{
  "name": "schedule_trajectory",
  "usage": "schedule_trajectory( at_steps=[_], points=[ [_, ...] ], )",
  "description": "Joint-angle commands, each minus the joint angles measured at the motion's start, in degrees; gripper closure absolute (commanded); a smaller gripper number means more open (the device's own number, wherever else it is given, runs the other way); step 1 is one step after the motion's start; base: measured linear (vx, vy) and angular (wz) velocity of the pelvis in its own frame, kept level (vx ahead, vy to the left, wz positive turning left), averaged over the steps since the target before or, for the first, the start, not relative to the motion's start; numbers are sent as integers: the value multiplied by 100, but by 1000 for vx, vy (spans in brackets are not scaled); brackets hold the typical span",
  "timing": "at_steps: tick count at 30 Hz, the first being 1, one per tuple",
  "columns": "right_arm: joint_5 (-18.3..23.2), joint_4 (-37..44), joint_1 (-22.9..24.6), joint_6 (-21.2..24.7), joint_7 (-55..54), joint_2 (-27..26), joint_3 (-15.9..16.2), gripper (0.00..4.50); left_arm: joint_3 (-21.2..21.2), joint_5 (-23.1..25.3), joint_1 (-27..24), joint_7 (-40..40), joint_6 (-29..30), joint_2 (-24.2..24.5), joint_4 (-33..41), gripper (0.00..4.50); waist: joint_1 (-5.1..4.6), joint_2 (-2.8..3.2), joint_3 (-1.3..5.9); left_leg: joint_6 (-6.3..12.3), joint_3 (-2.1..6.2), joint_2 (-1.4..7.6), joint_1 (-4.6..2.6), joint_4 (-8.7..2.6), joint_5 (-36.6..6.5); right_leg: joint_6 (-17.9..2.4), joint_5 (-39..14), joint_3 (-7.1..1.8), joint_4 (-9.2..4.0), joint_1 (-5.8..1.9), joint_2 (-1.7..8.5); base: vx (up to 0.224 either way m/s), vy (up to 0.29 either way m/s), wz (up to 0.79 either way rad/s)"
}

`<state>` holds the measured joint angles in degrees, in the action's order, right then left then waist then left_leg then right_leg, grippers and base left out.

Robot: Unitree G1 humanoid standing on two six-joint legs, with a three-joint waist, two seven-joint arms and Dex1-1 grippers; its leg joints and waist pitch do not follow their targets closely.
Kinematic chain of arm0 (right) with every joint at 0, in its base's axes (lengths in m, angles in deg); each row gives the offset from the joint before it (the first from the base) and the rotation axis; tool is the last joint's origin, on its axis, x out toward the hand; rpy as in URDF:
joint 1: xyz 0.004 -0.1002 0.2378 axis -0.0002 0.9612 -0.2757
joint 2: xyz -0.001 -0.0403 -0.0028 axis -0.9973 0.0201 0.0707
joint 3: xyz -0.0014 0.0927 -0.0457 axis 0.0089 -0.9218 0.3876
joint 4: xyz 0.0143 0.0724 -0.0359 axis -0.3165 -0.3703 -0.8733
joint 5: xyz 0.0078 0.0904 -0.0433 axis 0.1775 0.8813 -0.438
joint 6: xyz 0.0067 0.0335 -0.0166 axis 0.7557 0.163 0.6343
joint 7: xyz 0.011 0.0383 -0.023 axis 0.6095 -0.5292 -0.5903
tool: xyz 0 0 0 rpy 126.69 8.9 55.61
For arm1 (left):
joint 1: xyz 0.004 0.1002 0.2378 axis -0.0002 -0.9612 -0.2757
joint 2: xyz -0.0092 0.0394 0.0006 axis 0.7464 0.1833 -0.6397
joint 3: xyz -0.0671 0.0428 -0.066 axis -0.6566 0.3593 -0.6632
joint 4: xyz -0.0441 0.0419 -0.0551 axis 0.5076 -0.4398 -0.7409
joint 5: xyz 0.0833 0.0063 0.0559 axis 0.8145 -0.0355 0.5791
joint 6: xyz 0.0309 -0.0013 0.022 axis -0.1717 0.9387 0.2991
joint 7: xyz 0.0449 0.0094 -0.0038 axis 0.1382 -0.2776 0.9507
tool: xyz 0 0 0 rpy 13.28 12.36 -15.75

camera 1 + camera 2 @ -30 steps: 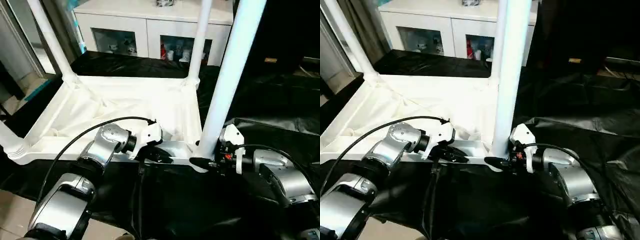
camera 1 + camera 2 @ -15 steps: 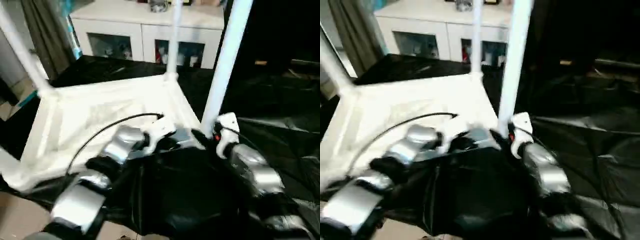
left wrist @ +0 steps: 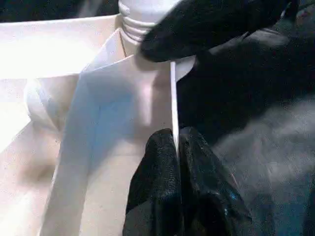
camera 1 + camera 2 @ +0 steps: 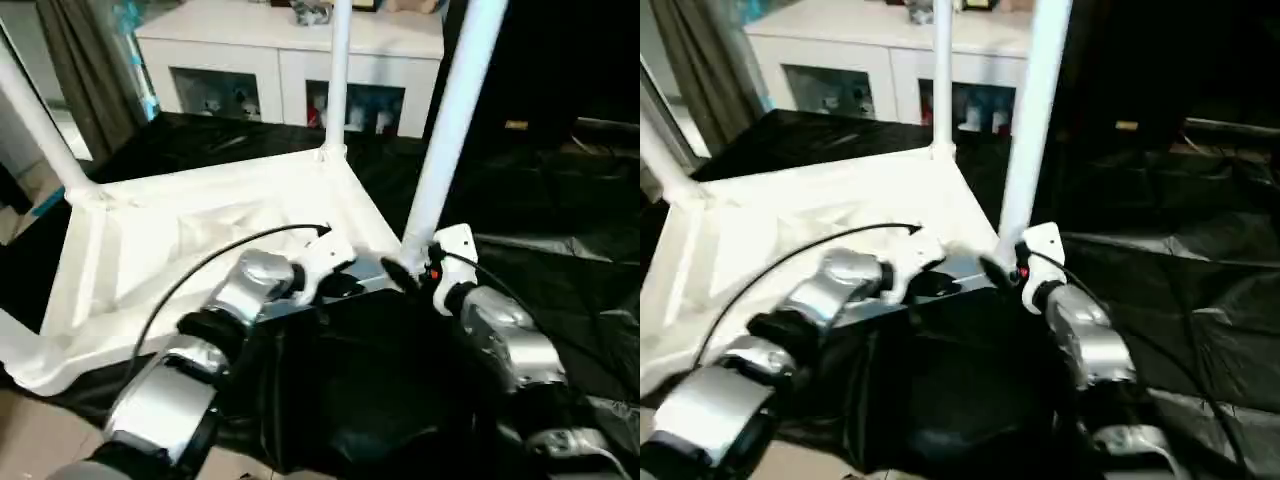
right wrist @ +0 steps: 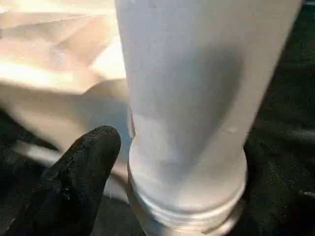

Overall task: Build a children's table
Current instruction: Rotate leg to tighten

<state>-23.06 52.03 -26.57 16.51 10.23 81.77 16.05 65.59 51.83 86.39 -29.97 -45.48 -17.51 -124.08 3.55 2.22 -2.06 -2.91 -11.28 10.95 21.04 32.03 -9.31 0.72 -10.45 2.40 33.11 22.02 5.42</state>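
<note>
Soft indoor light is washing the white table (image 4: 200, 225) bright, glaring hardest toward nine o'clock in the left wrist view, while the black sheeting (image 4: 540, 210) is swallowing detail. Both head views are smearing slightly (motion blur), and the close leg (image 5: 192, 98) is looking unfocused.

silver forearms (image 4: 240, 290), black cable (image 4: 200, 265), black fingers (image 3: 182, 191)

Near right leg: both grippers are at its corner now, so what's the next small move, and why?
Probably close the right gripper on the near right leg just above its socket. Its one visible finger sits beside the leg's base, apart from it, while the left gripper pinches the tabletop's rim, steadying that corner.
</note>
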Motion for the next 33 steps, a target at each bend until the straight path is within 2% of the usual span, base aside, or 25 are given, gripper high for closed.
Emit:
schedule_trajectory(
  at_steps=[1,3,4,5,6,8,10,11,12,14,18,19,21,23,25,28,30,32,33],
  points=[
    [232,393,0,15,845,8,508,69,240,-227,-155,-720,-389,-89,217,450,43,-99,296,309,100,199,-32,-369,-1687,-1189,-1486,-147,-426,-189,294,0,0,0],
    [306,627,87,92,1365,320,506,69,202,-357,-235,-1140,-345,65,351,450,93,-88,306,404,74,225,-51,-338,-1490,-1315,-1138,-139,-384,-186,279,0,0,0],
    [337,708,117,131,1573,432,498,69,169,-421,-256,-1319,-304,128,400,450,116,-56,323,475,73,234,-31,-321,-1308,-1416,-818,-135,-332,-203,277,57,-7,2],
    [361,786,154,168,1832,598,521,69,136,-488,-272,-1528,-260,218,446,450,136,-58,331,509,64,239,-34,-308,-1232,-1457,-650,-135,-316,-202,272,55,2,-1],
    [386,853,189,203,2075,769,559,69,110,-550,-297,-1754,-200,315,507,450,185,-63,378,636,56,226,-32,-256,-843,-1583,-4,-130,-219,-226,261,55,2,-1],
    [398,881,204,221,2175,847,577,69,105,-573,-314,-1863,-153,362,542,450,202,-55,404,779,49,219,-19,-207,-558,-1714,539,-119,-160,-215,252,0,0,0],
    [433,910,234,261,2382,1022,599,69,77,-588,-333,-2001,-183,476,539,450,226,-57,424,912,45,213,11,-160,-354,-1761,848,-114,-120,-195,248,0,0,0],
    [452,931,249,284,2466,1093,611,69,66,-604,-341,-2075,-177,524,542,450,227,-60,403,931,40,206,24,-161,-412,-1763,772,-108,-130,-187,244,0,0,0],
    [458,932,266,291,2534,1153,620,69,55,-618,-346,-2132,-176,570,552,450,242,-53,372,885,34,214,15,-180,-662,-1738,350,-108,-176,-169,265,0,0,0],
    [481,959,295,316,2622,1210,615,69,28,-671,-367,-2255,-120,641,618,450,256,-52,333,630,45,237,-9,-238,-1161,-1602,-595,-121,-259,-163,281,0,0,0],
    [568,1009,316,419,2668,1168,565,104,11,-738,-401,-2382,-19,693,718,450,257,-55,304,315,59,244,-28,-288,-1554,-1392,-1308,-153,-309,-133,284,0,0,0],
    [568,1009,316,419,2668,1168,565,104,11,-738,-401,-2382,-19,693,718,450,258,-53,305,296,61,246,-29,-291,-1566,-1385,-1329,-155,-311,-132,289,0,0,0],
    [613,1036,332,476,2676,1145,579,137,12,-752,-419,-2414,17,699,757,450,261,-55,314,281,61,241,-24,-288,-1505,-1367,-1255,-159,-306,-133,286,0,0,0],
    [635,1062,352,512,2694,1139,599,144,10,-749,-426,-2424,22,698,771,450,259,-60,321,293,60,233,-15,-279,-1412,-1372,-1105,-156,-290,-136,277,0,0,0],
    [679,1134,425,597,2730,1116,633,166,-13,-750,-436,-2418,48,684,792,450,264,-58,336,356,56,226,-5,-259,-1248,-1415,-830,-151,-264,-144,271,0,0,0],
    [632,1181,553,650,2569,1018,660,174,-92,-757,-414,-2198,59,614,781,450,268,-57,341,414,54,221,-2,-245,-1176,-1455,-712,-145,-252,-145,273,0,0,0],
    [477,1080,576,616,2235,894,663,178,-137,-674,-364,-1801,-32,533,683,450,268,-57,335,396,54,223,-2,-249,-1214,-1439,-797,-146,-262,-138,275,0,0,0],
    [359,980,571,572,1946,771,655,178,-158,-595,-318,-1493,-60,468,579,450,239,-62,310,267,61,212,-12,-276,-1433,-1346,-1211,-146,-312,-123,276,0,0,0],
    [73,718,516,476,1244,497,635,178,-190,-437,-223,-870,-20,334,380,450,234,-58,307,233,67,213,-17,-287,-1485,-1312,-1330,-147,-321,-127,283,0,0,0]
  ],
)
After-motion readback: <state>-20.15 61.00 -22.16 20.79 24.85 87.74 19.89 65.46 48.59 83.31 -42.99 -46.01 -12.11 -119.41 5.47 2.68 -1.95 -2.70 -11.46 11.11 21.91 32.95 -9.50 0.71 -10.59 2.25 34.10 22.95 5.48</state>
